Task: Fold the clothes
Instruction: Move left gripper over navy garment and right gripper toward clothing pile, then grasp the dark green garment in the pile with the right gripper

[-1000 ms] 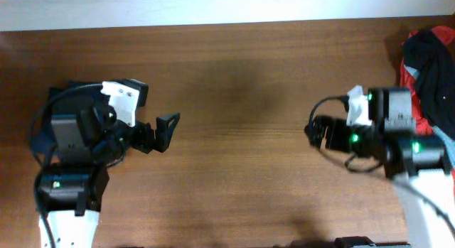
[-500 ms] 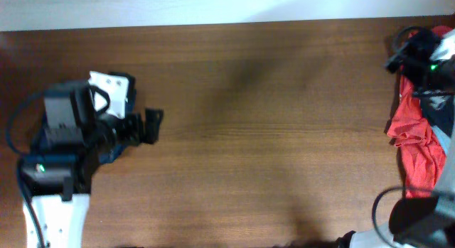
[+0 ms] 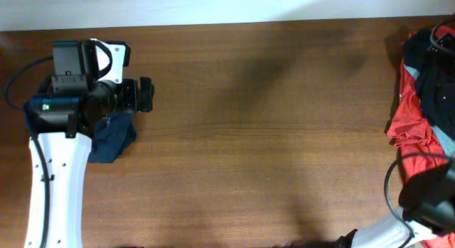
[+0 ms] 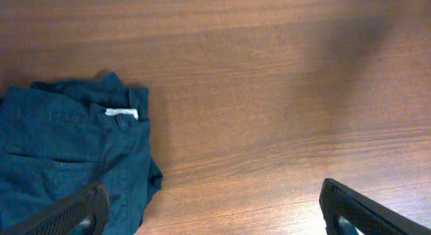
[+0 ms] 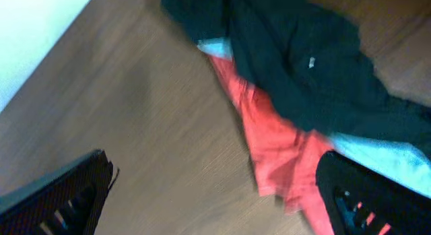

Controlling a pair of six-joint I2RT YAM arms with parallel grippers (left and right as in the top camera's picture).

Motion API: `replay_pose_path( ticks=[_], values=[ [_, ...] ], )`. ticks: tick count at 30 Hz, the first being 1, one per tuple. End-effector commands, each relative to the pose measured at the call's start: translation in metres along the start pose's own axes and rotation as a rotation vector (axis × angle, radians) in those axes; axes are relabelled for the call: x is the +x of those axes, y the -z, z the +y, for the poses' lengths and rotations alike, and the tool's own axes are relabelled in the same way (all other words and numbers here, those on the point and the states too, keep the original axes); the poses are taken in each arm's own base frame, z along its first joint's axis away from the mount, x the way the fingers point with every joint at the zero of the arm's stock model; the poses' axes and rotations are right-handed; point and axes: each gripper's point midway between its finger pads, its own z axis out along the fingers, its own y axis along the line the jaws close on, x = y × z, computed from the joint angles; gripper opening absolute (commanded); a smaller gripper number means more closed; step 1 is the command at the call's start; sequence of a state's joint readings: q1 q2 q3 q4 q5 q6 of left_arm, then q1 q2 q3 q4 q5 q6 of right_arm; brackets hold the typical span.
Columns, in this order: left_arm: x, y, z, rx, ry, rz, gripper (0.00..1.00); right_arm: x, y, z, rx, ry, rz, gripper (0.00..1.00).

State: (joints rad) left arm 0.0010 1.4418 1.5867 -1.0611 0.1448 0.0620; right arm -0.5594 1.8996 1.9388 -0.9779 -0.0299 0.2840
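**Clothes wait at both ends of the table**

Clothes lie at two ends of the table [image 3: 249, 134]. A big pile [image 3: 426, 99] sits at the far right: a black shirt [image 3: 439, 92] over a red one [image 3: 407, 131]. A small navy one [image 3: 114, 140] lies at the left.

The left jaws and the right jaws are wide apart and hold nothing. To do well, the right jaws should pinch one shirt edge and pull it to the bare middle.

Only the left wrist view shows the navy one's white label [image 4: 121, 113]. Only the top view shows both heaps.
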Motion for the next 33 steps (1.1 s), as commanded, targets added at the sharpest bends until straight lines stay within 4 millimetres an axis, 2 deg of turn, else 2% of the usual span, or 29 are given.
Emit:
replay_pose_path(
  ticks=[1, 5, 6, 9, 14, 18, 20, 21, 23, 24, 25, 27, 31, 33],
  values=[
    [-0.004, 0.002, 0.0, -0.005, 0.006, -0.008, 0.99, -0.002, -0.04, -0.023, 0.072, 0.027, 0.022, 0.98],
    [-0.004, 0.002, 0.0, -0.005, 0.007, -0.007, 0.99, 0.003, -0.091, -0.039, 0.067, 0.01, 0.06, 0.99],
    [-0.003, 0.002, 0.0, -0.005, 0.007, -0.002, 0.99, 0.007, -0.11, -0.041, 0.029, -0.006, 0.081, 0.99],
    [-0.002, 0.002, -0.001, -0.002, 0.007, 0.0, 0.99, 0.012, -0.136, -0.05, 0.005, -0.027, 0.096, 0.99],
    [-0.003, 0.002, -0.009, 0.046, 0.008, -0.004, 0.99, 0.012, -0.16, -0.071, 0.029, -0.053, 0.089, 0.99],
    [-0.003, 0.002, -0.009, 0.048, 0.007, -0.003, 0.99, 0.015, -0.175, -0.093, 0.046, -0.143, 0.094, 0.99],
    [-0.003, 0.002, -0.009, 0.048, 0.007, -0.004, 1.0, 0.02, -0.181, -0.096, 0.027, -0.16, 0.111, 1.0],
    [-0.003, 0.002, -0.009, 0.048, 0.007, -0.005, 0.99, 0.023, -0.184, -0.097, 0.022, -0.163, 0.121, 0.97],
    [-0.004, 0.002, -0.009, 0.048, 0.007, -0.008, 0.99, 0.029, -0.191, -0.098, 0.023, -0.165, 0.137, 0.89],
    [-0.004, 0.002, -0.009, 0.048, 0.006, -0.01, 0.99, 0.032, -0.194, -0.098, 0.025, -0.165, 0.145, 0.76],
    [-0.004, 0.002, -0.009, 0.048, 0.006, -0.01, 0.99, 0.034, -0.196, -0.098, 0.025, -0.166, 0.151, 0.56],
    [-0.004, 0.002, -0.01, 0.053, 0.007, -0.01, 0.99, 0.036, -0.197, -0.099, 0.026, -0.166, 0.155, 0.26],
    [-0.004, 0.002, -0.013, 0.07, 0.006, -0.01, 0.99, 0.017, -0.178, -0.093, 0.008, -0.164, 0.12, 0.06],
    [-0.005, 0.002, -0.013, 0.07, 0.006, -0.013, 0.99, -0.001, -0.156, -0.087, -0.002, -0.157, 0.079, 0.04]
  ],
)
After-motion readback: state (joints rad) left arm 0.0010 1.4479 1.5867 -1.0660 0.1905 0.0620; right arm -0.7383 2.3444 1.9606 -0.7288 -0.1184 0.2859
